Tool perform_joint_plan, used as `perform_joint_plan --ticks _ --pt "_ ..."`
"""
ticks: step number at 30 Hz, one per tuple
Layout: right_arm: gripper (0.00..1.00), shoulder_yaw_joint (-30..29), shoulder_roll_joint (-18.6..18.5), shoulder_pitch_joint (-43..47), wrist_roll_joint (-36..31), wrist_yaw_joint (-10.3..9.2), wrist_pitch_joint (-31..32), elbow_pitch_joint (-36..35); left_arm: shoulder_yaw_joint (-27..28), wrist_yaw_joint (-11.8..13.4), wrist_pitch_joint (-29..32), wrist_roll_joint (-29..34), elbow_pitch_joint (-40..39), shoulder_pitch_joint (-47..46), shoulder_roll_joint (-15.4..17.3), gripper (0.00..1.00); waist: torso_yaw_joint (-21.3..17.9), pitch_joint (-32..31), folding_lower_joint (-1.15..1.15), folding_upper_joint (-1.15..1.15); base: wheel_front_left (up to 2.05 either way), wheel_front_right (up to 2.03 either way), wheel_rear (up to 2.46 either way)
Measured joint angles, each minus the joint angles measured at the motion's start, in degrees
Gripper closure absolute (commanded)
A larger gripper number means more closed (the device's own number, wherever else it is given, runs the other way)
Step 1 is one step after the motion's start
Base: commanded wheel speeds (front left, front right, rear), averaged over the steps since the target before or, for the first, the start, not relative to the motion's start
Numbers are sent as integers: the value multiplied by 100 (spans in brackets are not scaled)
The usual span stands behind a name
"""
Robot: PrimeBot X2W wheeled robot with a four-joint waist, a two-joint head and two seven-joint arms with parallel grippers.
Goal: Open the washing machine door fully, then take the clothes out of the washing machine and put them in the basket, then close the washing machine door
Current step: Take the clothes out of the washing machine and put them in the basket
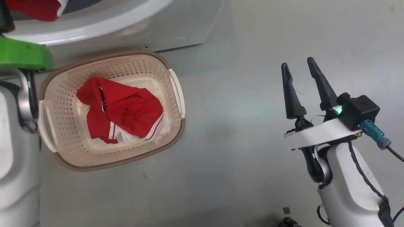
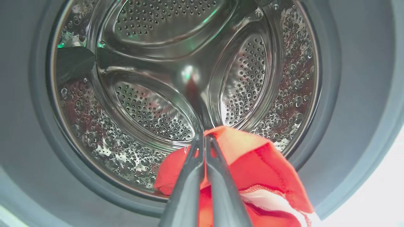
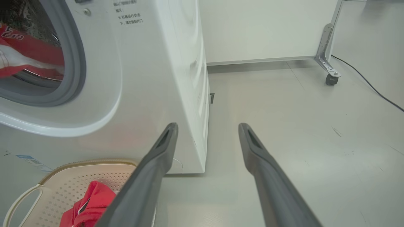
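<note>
My left gripper point(image 2: 204, 137) is shut on a red garment with white trim point(image 2: 258, 164) at the mouth of the washing machine's steel drum point(image 2: 189, 72), inside the grey gasket point(image 2: 31, 126). That garment hangs at the opening point(image 3: 28, 53) and shows at the top left point(image 1: 34, 9) of the head view. More red clothes point(image 1: 123, 113) lie in the cream basket point(image 1: 104, 57) on the floor in front of the washing machine point(image 3: 142, 78). My right gripper point(image 1: 298, 62) hovers open over bare floor to the basket's right, holding nothing. The washing machine door is out of view.
My left arm's green part point(image 1: 22, 53) and pale forearm point(image 1: 12, 157) stand beside the basket's left handle. A metal leg with a castor point(image 3: 329, 69) and a black cable point(image 3: 372, 88) are on the floor to the machine's right.
</note>
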Motion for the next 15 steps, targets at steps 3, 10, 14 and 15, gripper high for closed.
perform_joint_plan --ticks 3,10,14,15 --pt "0 -33 -19 121 -57 0 0 12 21 7 -222 0 -110 366 -164 100 73 -183 0 0 0 0 0" --pt "0 -47 -57 369 -148 9 0 80 19 44 -666 -43 -361 1070 -555 100 248 -630 0 0 0 0 0" --pt "0 -47 -63 519 -183 44 0 122 -18 44 -824 -67 -513 1374 -705 100 343 -906 0 0 0 0 0" --pt "0 -47 -63 554 -187 44 0 140 -22 44 -824 -86 -538 1438 -731 100 365 -976 0 0 0 0 0"
